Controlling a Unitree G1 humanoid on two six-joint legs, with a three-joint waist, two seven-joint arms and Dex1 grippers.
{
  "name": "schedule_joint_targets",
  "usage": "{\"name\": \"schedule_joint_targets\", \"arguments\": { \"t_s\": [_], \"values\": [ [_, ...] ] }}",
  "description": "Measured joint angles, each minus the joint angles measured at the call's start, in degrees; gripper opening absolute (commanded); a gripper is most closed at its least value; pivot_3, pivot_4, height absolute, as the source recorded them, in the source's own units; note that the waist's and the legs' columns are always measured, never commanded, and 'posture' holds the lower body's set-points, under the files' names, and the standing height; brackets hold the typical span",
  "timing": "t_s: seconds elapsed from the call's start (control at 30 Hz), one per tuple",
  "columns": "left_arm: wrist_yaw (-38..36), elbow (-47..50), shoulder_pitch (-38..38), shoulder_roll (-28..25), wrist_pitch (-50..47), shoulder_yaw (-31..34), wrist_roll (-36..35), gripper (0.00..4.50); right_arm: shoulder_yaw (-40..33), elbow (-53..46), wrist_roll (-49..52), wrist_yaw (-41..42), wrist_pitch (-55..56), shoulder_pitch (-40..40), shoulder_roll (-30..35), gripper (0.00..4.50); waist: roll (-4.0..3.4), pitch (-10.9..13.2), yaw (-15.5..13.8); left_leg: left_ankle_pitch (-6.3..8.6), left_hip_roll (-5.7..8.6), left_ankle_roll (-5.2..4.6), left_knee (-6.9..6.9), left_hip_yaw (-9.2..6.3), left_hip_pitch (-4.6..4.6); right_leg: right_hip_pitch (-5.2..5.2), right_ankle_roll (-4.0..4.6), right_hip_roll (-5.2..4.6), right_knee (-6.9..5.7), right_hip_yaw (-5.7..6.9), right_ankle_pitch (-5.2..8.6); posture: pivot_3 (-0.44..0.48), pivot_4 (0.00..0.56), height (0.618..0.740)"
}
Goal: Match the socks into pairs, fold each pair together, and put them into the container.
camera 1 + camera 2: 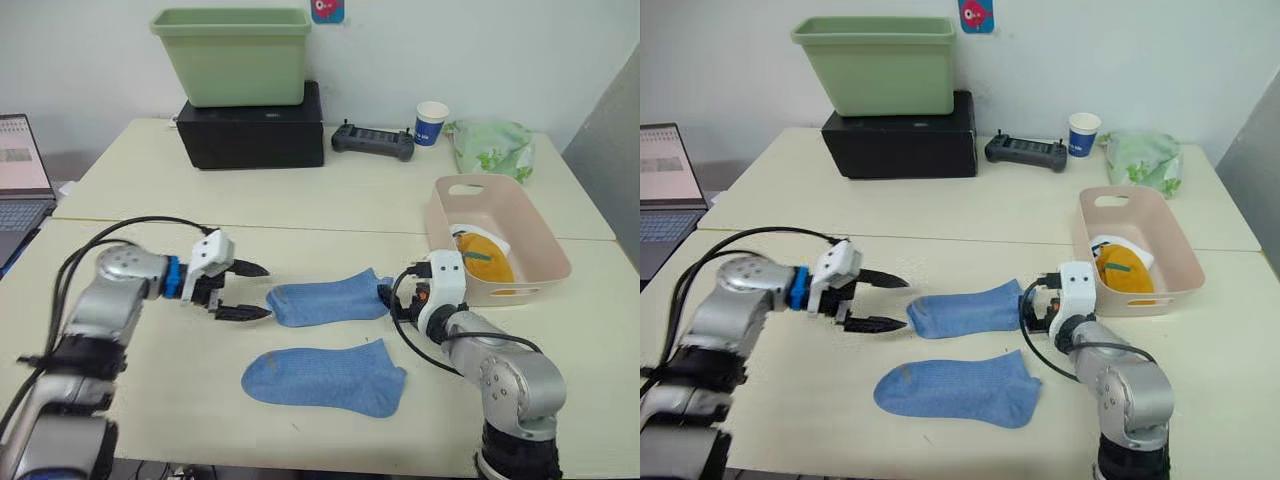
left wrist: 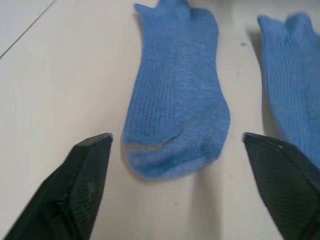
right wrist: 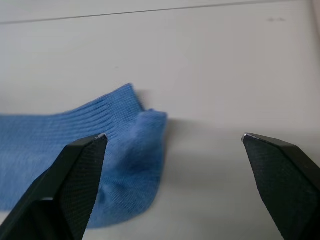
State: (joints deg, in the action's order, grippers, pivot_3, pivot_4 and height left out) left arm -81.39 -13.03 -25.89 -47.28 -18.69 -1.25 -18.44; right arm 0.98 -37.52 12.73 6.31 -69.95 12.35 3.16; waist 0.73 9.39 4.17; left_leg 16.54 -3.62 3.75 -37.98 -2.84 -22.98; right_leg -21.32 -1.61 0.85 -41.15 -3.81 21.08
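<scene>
Two blue socks lie flat on the table (image 1: 120, 390). The far sock (image 1: 328, 300) sits between the left gripper (image 1: 246, 291) and right gripper (image 3: 172, 145), both spread wide (neither touching it). Best to pinch both ends squarely, then lay it over the near sock (image 1: 325, 380). The pink tub (image 1: 545, 235) waits right.

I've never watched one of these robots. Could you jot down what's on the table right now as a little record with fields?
Far blue sock: flat on the table, lying between the two grippers
Near blue sock: flat, closer to the robot, apart from the far one
Left gripper: open, at the far sock's toe end
Right gripper: open, at the far sock's cuff end
Pink tub: on the right, holding a folded mustard-yellow pair over something white
Background: green tub on a black box, controller, paper cup, green bag, laptop
</scene>
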Motion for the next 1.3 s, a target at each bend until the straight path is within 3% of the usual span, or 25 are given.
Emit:
{"name": "schedule_joint_targets", "arguments": {
  "t_s": [0.13,0.2,0.37,0.43,0.53,0.83,0.97,1.3],
  "values": [
    [8.3,12.7,10.2,-0.2,-19.5,5.8,-8.6,4.44,7.8,-2.9,-0.6,7.3,11.2,-2.0,11.8,4.50,0.07,0.0,0.0,0.04,0.00,-0.07,-0.04,-0.08,0.00,0.10,-0.01,-0.03,0.06,-0.02,0.01,0.000,0.150,0.720],
    [15.6,18.7,13.6,3.0,-28.3,9.1,-12.1,4.44,10.6,-3.4,-0.6,10.9,16.4,-2.5,15.8,4.50,0.05,0.0,-0.2,0.05,0.01,-0.08,-0.04,-0.11,0.04,0.17,-0.02,-0.03,0.07,-0.01,0.01,0.000,0.150,0.720],
    [34.5,25.2,13.5,15.3,-41.8,11.8,-15.6,4.44,12.1,-3.2,-0.7,15.0,23.8,-2.6,19.5,4.50,0.22,-0.1,-1.4,0.04,0.04,-0.06,-0.12,-0.08,0.04,0.26,-0.01,-0.03,0.10,0.02,0.01,0.000,0.150,0.720],
    [38.2,26.1,12.5,16.5,-43.6,11.9,-16.0,4.44,12.1,-2.6,-1.0,15.2,24.8,-2.6,20.4,4.50,0.22,-0.1,-1.6,-0.06,0.03,0.11,-0.12,-0.05,0.06,0.26,-0.01,-0.03,0.10,-0.01,0.00,0.000,0.150,0.720],
    [42.0,26.8,12.1,17.9,-44.2,11.8,-15.8,3.86,11.2,-0.2,-2.1,14.2,24.0,-2.4,20.2,4.50,0.22,-0.1,-1.9,-0.09,0.02,0.16,-0.11,-0.04,0.12,0.26,0.00,-0.03,0.07,-0.08,0.00,0.000,0.150,0.720],
    [46.6,28.0,12.2,19.4,-44.8,9.5,-15.4,1.11,7.9,12.9,-1.4,10.0,17.8,4.5,13.4,4.50,0.18,-0.1,-2.3,-0.09,0.03,0.18,-0.08,0.10,0.07,0.23,0.00,-0.05,0.20,-0.13,0.00,0.000,0.150,0.720],
    [46.7,28.0,12.9,18.7,-44.4,9.1,-15.5,0.00,7.4,17.9,-2.0,9.0,17.1,5.0,11.6,3.55,0.18,-0.1,-2.3,-0.09,0.02,0.18,-0.07,0.12,0.08,0.20,0.00,-0.05,0.17,-0.14,0.00,0.000,0.150,0.720],
    [41.7,23.6,10.5,13.8,-39.9,5.2,-14.6,0.00,5.1,12.0,0.4,9.7,12.1,1.4,12.2,0.03,0.18,-0.1,-2.4,-0.09,0.02,0.18,-0.04,0.13,0.07,0.19,0.00,-0.03,0.16,-0.10,0.00,0.000,0.150,0.720]
  ]
}}
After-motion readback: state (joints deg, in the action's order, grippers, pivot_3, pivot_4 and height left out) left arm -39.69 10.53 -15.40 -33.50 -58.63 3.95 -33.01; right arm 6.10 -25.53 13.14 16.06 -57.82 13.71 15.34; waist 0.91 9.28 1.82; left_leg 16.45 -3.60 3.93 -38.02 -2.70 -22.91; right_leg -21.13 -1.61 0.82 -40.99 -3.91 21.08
